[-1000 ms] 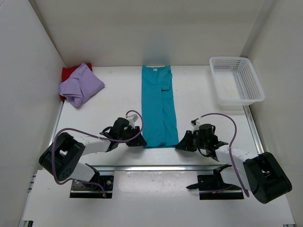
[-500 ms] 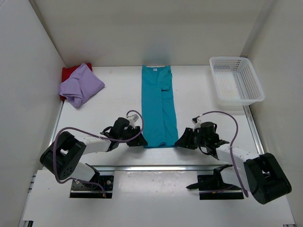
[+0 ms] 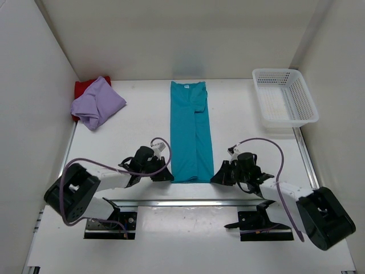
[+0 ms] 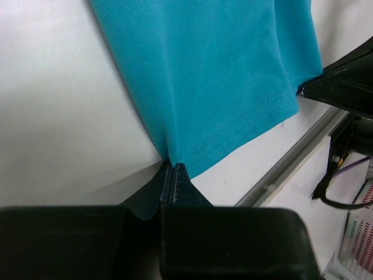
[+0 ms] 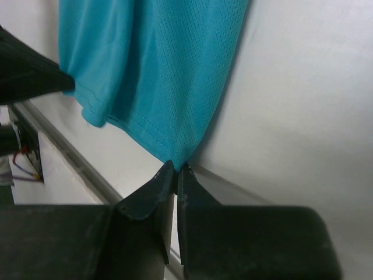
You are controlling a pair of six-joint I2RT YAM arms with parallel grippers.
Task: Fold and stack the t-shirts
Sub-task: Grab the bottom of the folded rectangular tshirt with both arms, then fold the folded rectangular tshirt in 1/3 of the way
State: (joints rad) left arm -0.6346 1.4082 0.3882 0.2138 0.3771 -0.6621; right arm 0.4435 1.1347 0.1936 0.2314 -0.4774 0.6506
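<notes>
From above, you are holding the left end effector (image 3: pixel 163 174) and the right end effector (image 3: pixel 220 174) at the near hem corners of the teal t-shirt (image 3: pixel 191 131), which is lying as a strip on the desk (image 3: pixel 137 125) between them. In the left wrist view, the jaws are pinching one corner shut. In the right wrist view, they are pinching the other corner likewise, probably so you can lift the hem evenly into a fold.

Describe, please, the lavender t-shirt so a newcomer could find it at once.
Look at the far left corner of the table. There the lavender t-shirt lies bunched over a dark red shirt; the teal shirt, by contrast, lies flat mid-table.
</notes>
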